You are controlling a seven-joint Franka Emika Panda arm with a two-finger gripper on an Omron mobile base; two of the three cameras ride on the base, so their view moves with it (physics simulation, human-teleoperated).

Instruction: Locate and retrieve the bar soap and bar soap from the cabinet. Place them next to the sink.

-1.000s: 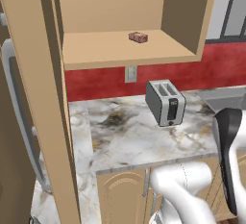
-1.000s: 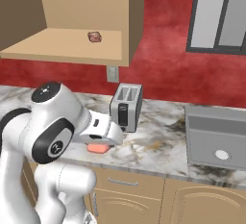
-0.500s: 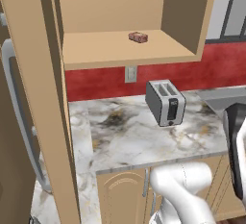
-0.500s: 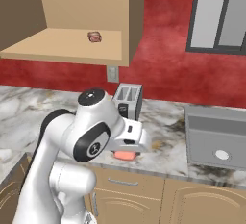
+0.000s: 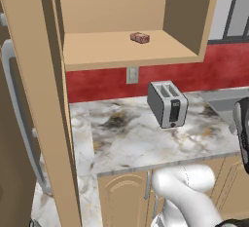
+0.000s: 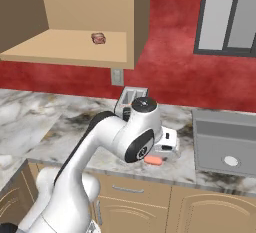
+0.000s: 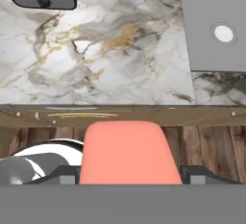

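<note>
- The reddish-brown bar soap (image 5: 140, 37) lies on the cabinet (image 5: 121, 50) shelf in the left base view, well above the toaster (image 5: 168, 104); it is not yet fetched.
- In the right base view, the salmon-pink bar soap (image 6: 153, 160) sits under the arm at the tabletop (image 6: 60, 127) front edge, near the sink (image 6: 225, 139). Released here, it could drop off the edge.
- The hand view shows the gripper (image 7: 126, 172) clasping the pink bar over the tabletop edge, floor beneath; a loose hold risks a fall.
</note>
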